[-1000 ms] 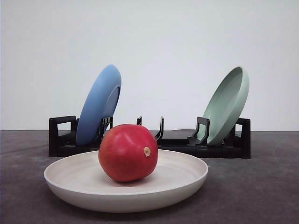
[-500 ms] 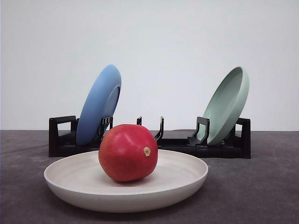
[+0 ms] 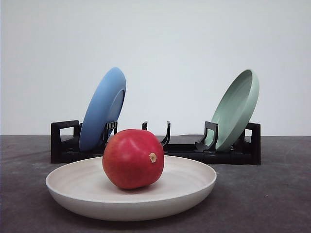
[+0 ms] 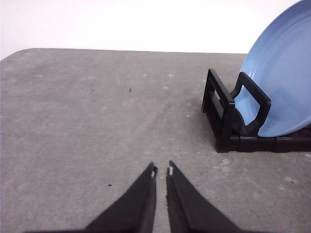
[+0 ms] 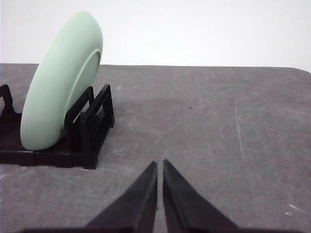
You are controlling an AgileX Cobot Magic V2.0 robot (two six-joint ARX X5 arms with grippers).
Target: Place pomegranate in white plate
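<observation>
red and glossy, the pomegranate (image 3: 133,158) sits inside the white plate (image 3: 77,194) on the grey table (image 3: 272,194). both the left gripper (image 4: 161,171) and right gripper (image 5: 160,164) hover over bare tabletop, clenched and holding nothing.

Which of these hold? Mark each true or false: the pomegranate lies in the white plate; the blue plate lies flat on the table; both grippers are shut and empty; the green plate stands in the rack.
1. The pomegranate lies in the white plate. True.
2. The blue plate lies flat on the table. False: it leans in the black rack.
3. The left gripper and right gripper are shut and empty. True.
4. The green plate stands in the rack. True.
</observation>
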